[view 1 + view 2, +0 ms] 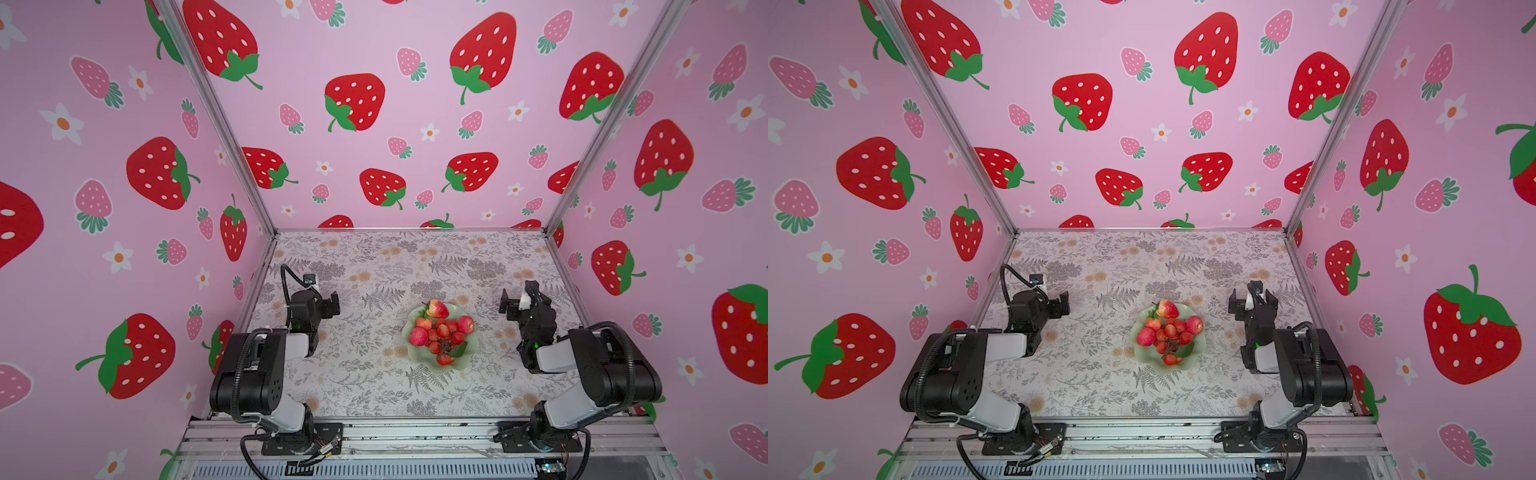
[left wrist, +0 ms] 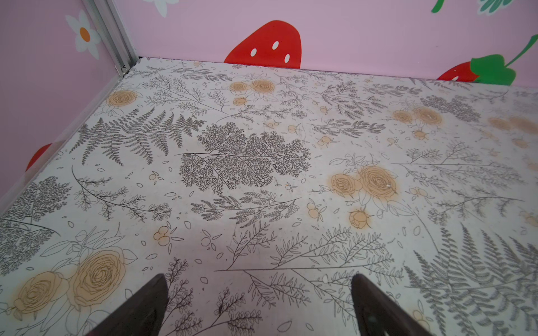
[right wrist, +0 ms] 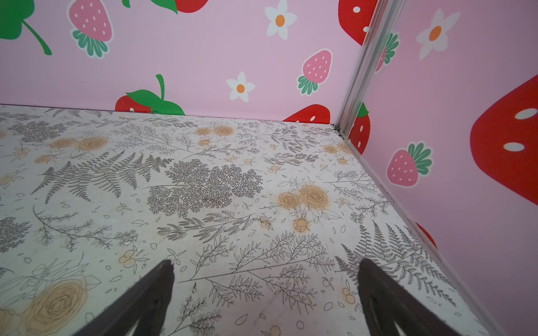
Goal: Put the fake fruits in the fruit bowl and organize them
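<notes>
The pale green fruit bowl with its wavy rim stands on the floral table, right of centre. The fake fruits lie inside it: two apple-like fruits, a strawberry, a smaller strawberry, and the cherry bunch with its green leaf. My left gripper hangs open well left of the bowl. My right gripper is open to the bowl's right. Neither holds anything. Both wrist views show only bare table between the fingers.
Pink strawberry-print walls with aluminium corner posts enclose the table on three sides. The arm bases sit on a metal rail at the front edge. Floral tabletop lies bare around the bowl.
</notes>
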Controlling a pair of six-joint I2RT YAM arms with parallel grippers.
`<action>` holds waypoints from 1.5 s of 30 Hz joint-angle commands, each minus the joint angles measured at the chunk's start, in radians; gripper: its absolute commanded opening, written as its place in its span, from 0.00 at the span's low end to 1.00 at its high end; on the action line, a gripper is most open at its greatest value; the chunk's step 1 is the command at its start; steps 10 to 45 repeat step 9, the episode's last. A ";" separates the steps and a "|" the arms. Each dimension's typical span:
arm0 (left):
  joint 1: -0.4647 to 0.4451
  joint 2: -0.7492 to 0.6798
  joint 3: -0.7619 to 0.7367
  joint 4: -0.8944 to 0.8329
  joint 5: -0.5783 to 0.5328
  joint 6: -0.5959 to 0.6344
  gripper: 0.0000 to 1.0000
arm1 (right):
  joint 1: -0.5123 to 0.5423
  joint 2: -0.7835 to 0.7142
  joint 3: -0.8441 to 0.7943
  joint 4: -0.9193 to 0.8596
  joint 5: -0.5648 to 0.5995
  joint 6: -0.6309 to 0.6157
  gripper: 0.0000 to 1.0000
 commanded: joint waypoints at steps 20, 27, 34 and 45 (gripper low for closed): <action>0.000 0.000 0.014 0.006 0.009 0.000 0.99 | -0.002 -0.003 0.009 0.002 0.007 -0.014 0.99; 0.000 0.000 0.014 0.006 0.009 0.000 0.99 | -0.002 -0.003 0.009 0.002 0.007 -0.014 0.99; 0.000 0.000 0.014 0.006 0.009 0.000 0.99 | -0.002 -0.003 0.009 0.002 0.007 -0.014 0.99; 0.000 0.000 0.014 0.006 0.009 0.000 0.99 | -0.002 -0.003 0.009 0.002 0.007 -0.014 0.99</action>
